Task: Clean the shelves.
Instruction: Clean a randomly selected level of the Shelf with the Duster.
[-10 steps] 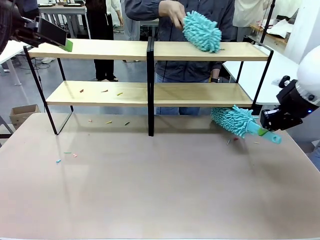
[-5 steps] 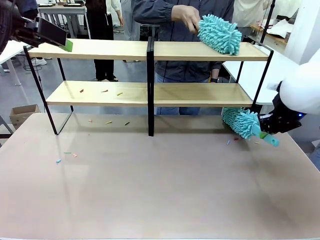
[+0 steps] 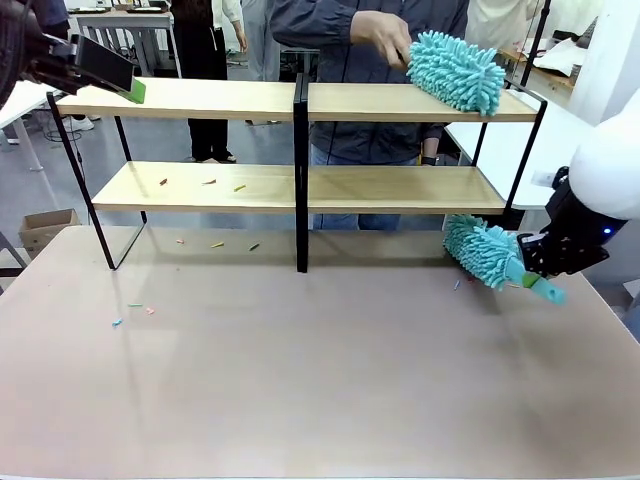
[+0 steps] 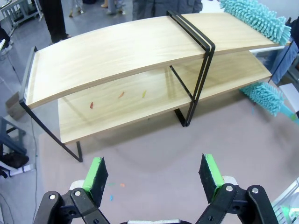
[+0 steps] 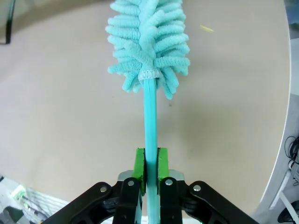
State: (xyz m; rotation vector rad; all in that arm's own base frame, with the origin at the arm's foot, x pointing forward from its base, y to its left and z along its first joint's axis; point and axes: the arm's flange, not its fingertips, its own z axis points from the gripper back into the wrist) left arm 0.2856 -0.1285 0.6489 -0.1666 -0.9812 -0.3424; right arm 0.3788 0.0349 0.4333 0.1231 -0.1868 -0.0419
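The shelves [image 3: 220,98] stand across the back of the table, seen from above in the left wrist view as the shelves [image 4: 121,51]. My right gripper [image 3: 531,262] is shut on the handle of a teal duster [image 3: 480,250], whose fluffy head rests on the table under the lower board's right end. In the right wrist view the gripper [image 5: 150,156] pinches the duster [image 5: 148,32] stick. My left gripper [image 3: 125,80] hovers open at the top board's left end; its pads [image 4: 97,173] hold nothing. A person's hand [image 3: 385,35] drags a second teal duster [image 3: 455,70] over the top board's right end.
Small coloured scraps [image 3: 210,182] lie on the lower board's left half, and more scraps [image 3: 130,312] on the beige tabletop [image 3: 320,390]. A white table [image 3: 560,130] stands at the right, a cardboard box [image 3: 45,225] on the floor at the left.
The person's duster has swept rightward along the top board. My right gripper has shifted its duster only slightly. The left arm has stayed put.
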